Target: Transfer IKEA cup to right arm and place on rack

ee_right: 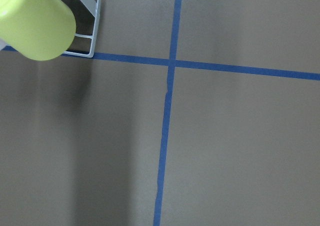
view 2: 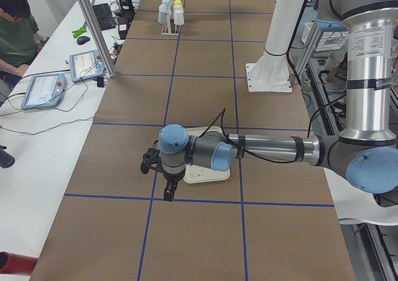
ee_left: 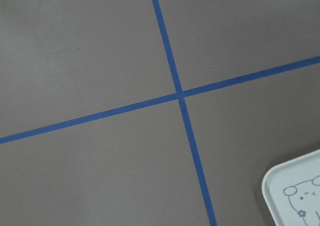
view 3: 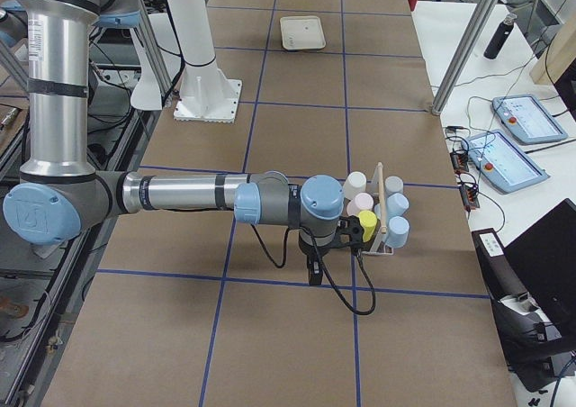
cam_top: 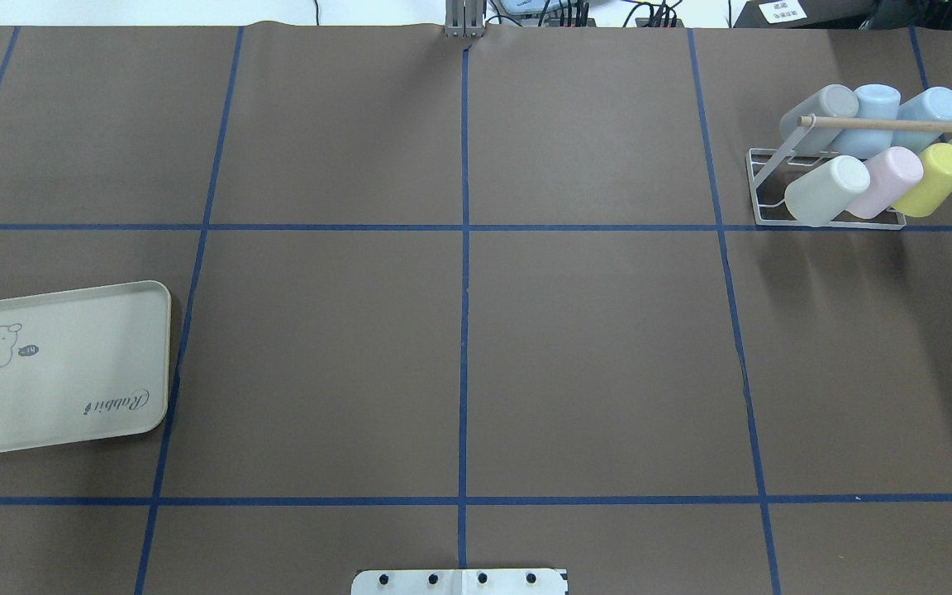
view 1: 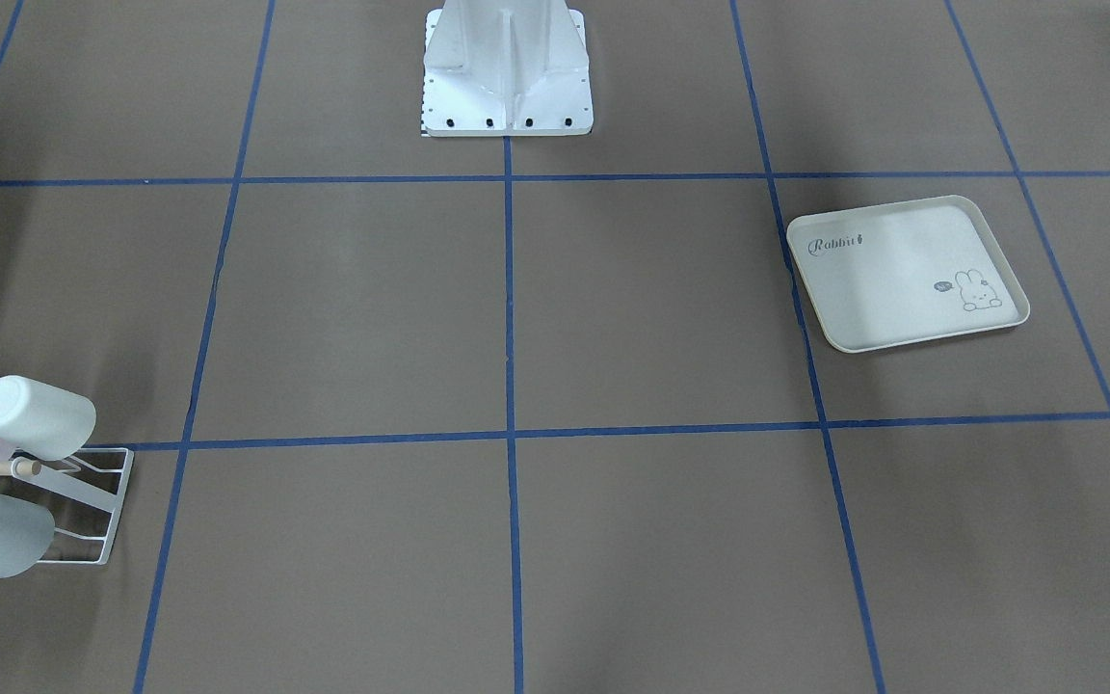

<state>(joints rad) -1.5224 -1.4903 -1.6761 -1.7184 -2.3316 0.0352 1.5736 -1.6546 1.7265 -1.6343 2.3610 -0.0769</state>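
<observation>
Here, we are seeing six cups sitting on one rack (cam_top: 761, 178), and one tray (cam_top: 63, 413) reading "Rabbit".
We are counting one grey cup (cam_top: 823, 111), two pale blue cups (cam_top: 874, 107), one whitish cup (cam_top: 827, 190), one pink cup (cam_top: 889, 180) and one yellow cup (cam_top: 935, 178), all leaning on the prongs under a single wooden dowel (cam_top: 889, 124), at the desk (cam_top: 592, 347) corner. The left pincer (view 2: 166, 193) is hanging beside the tray, the right pincer (view 3: 312, 270) just beside the rack; we cannot tell whether either is apart or together.
</observation>
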